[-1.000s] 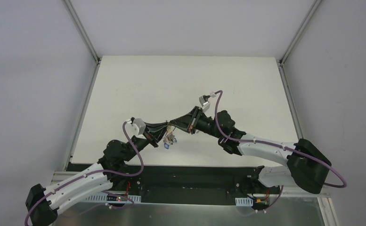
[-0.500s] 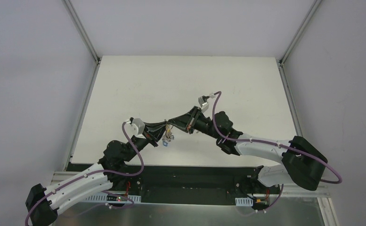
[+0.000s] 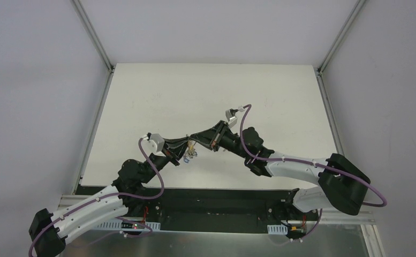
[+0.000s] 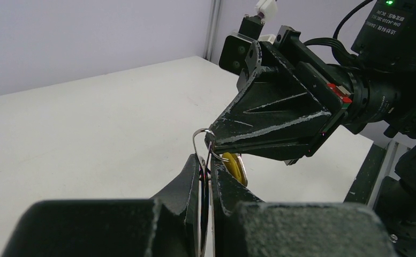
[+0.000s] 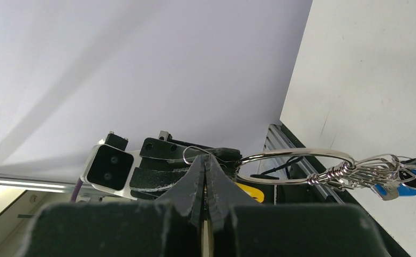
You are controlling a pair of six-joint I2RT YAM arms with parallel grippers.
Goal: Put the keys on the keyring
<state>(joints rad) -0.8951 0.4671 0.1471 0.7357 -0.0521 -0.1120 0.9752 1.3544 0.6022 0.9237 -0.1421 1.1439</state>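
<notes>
The only writing sits in the left wrist view, at about 1 o'clock: a few short lines of white lettering [image 4: 386, 17] printed aslant on the black motor housing [image 4: 403, 32] of the right arm [image 4: 387, 96]. The longest line seems to begin "DM-J4310", and a shorter piece next to it looks like "DC 24"; the remaining characters are too small and tilted to make out. In the top view and the right wrist view no text, number, brand or sign can be read on the arms, the walls or the surface.

L arm [image 3: 88, 206] & R arm [image 3: 296, 167]: white links, black joints, purple cables [image 3: 161, 182]; scuffed black fingers [image 4: 270, 115], red marks [image 4: 337, 91].
</notes>
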